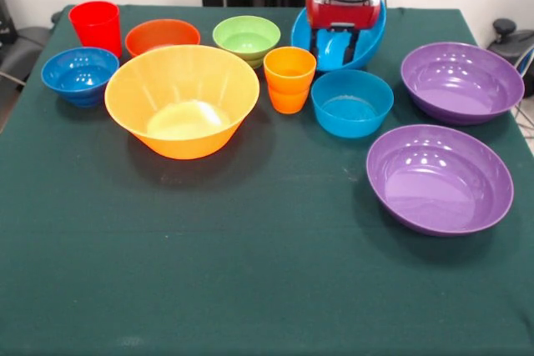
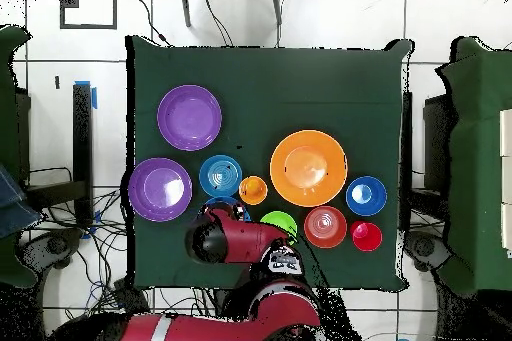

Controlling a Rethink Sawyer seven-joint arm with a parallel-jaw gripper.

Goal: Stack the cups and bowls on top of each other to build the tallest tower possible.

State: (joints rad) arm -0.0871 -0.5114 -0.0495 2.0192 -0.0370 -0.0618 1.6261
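My gripper (image 1: 338, 57) hangs at the table's far side, its jaws closed on the rim of the big blue bowl (image 1: 371, 39), which tilts with its inside toward the camera. In front of it stand two nested orange cups (image 1: 289, 79) and the light-blue bowl (image 1: 351, 102). The green bowl (image 1: 246, 37), orange-red bowl (image 1: 162, 37) and red cup (image 1: 96, 27) line the far edge to the left. The dark-blue bowl (image 1: 80, 74) and the large yellow-orange bowl (image 1: 181, 99) sit left of centre. Two purple bowls (image 1: 461, 82) (image 1: 439, 177) lie on the right.
The green cloth table (image 1: 250, 289) has open room along its near half. In the overhead view the red arm (image 2: 235, 242) covers most of the big blue bowl (image 2: 222, 203). Cables and chairs surround the table on the floor.
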